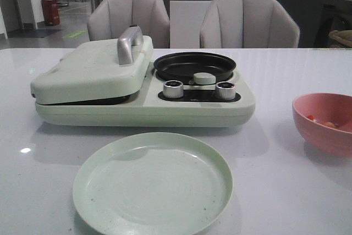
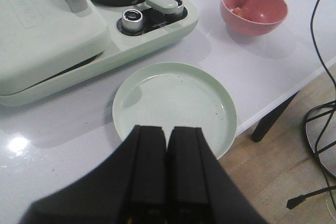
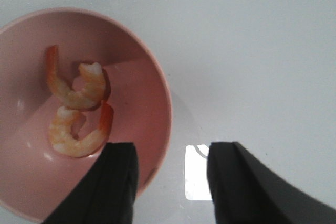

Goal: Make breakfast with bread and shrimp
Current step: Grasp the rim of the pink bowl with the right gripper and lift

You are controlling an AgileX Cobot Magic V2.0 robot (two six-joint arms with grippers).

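White surface (image 1: 286, 191) with a pale green breakfast maker (image 1: 143, 89) at centre: closed lid with silver handle (image 1: 127, 43) on the left half, small black pan (image 1: 194, 66) on the right half, two silver knobs (image 1: 173, 88) in front. Empty pale green plate (image 1: 153, 184) just in front of the appliance. Pink bowl (image 1: 324, 122) off to the right, well apart from both.

Shrimp (image 3: 79, 106) in the pink bowl: two curled pieces, orange-red along the backs and tails, pale pink inside the curl, touching each other near the bowl's middle. No bread visible anywhere; possibly under the closed lid, but impossible to tell.

Left hand (image 2: 168, 174) above the near edge of the plate, fingers pressed together, holding nothing. Right hand (image 3: 170, 182) above the pink bowl's rim, fingers well apart and empty, one finger over the bowl's inside, the other over the bare surface outside it.

Likely handling: shrimp light, soft, probably a little slick, easily squashed or flicked away. Best taken one at a time across the thick middle of the curl, not by the thin tail, with a gentle squeeze. Sloped bowl wall likely to crowd the fingers.
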